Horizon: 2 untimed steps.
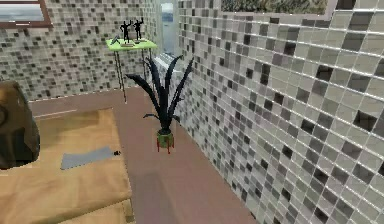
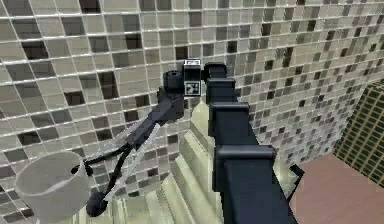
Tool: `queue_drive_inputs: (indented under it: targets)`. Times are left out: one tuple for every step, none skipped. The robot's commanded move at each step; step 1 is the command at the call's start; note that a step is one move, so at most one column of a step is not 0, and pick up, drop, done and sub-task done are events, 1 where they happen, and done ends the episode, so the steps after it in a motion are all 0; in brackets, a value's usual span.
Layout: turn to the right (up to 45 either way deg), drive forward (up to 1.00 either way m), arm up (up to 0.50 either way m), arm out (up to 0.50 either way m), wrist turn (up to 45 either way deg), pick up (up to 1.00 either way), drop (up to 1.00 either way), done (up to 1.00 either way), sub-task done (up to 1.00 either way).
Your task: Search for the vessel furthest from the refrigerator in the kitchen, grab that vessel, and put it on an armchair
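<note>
While checking the arm side view, found the vessel (image 2: 48,185) at the lower left of the frame: grey, round, wide-mouthed, with pale, partly see-through walls. Judged light for its bulk, stiff, and smooth enough to slip. Possibly brittle, if glass or thin ceramic, but cannot settle the material from this view. Judged the best hold to be the rim or upper wall on the side nearest the arm, the mouth looking too wide to span and no handle made out. Traced the arm (image 2: 238,150) up from the bottom edge, right of centre, to the gripper (image 2: 98,186). From there followed the thin fingers (image 2: 130,150) down and leftward to the vessel's right-hand rim. Logged as held: hangs at the fingers' far end, backed only by tiled wall (image 2: 300,60), with no surface under it. Cannot tell whether the fingers stand apart or together, nor exactly where the tips meet the rim. Expect an off-centre rim hold to let the bowl tilt or swing, so advise slow base turns with the mouth kept upward. Expect a soft armchair seat to give under it, so advise lowering flat, well in from the seat's edge. Noted in the forward view a dark-leaved potted plant (image 1: 163,100) at centre frame, on the floor ahead. Judged worth steering round with the load.
</note>
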Motion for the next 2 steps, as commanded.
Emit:
queue_drive_inputs:
  targets:
    - [0.0,0.0,0.0,0.0,39.0,0.0,0.0,0.0,0.0]
    - [0.0,0.0,-0.24,0.0,0.0,0.0,0.0,0.0,0.0]
